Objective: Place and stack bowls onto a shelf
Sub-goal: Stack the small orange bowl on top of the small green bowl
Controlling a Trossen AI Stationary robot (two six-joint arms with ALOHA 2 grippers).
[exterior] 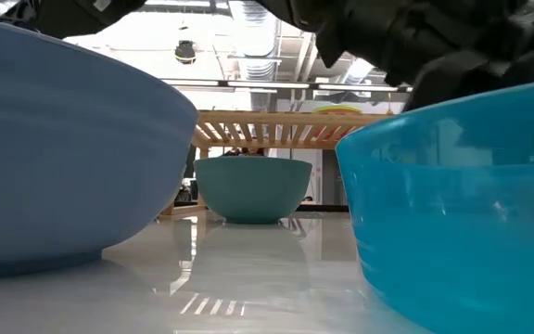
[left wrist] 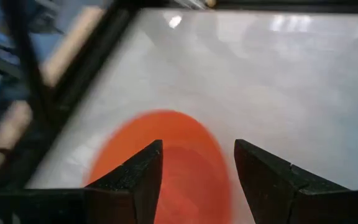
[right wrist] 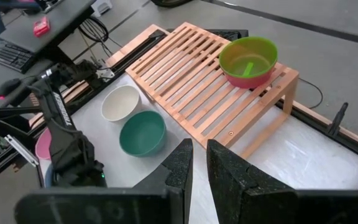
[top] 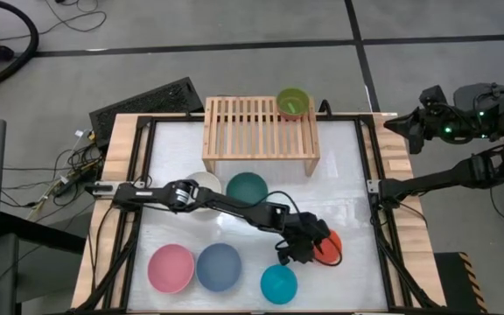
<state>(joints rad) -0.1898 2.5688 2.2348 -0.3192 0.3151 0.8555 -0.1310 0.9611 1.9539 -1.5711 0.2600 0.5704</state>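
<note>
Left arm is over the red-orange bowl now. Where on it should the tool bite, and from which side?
Grip the rim of the red-orange bowl, coming down at a slant from the table's centre side. It sits upright and open-topped on the table, so only its thin wall fits between the fingers: one inside, one outside. The left tool is open above it. Take the rim section facing the table's centre, since the table's edge frame runs close on the other side.

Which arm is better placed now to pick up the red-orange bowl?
The left. Its gripper hangs right at the red-orange bowl, fingers open over it. The right gripper is folded back beyond the table's far right corner.
</note>
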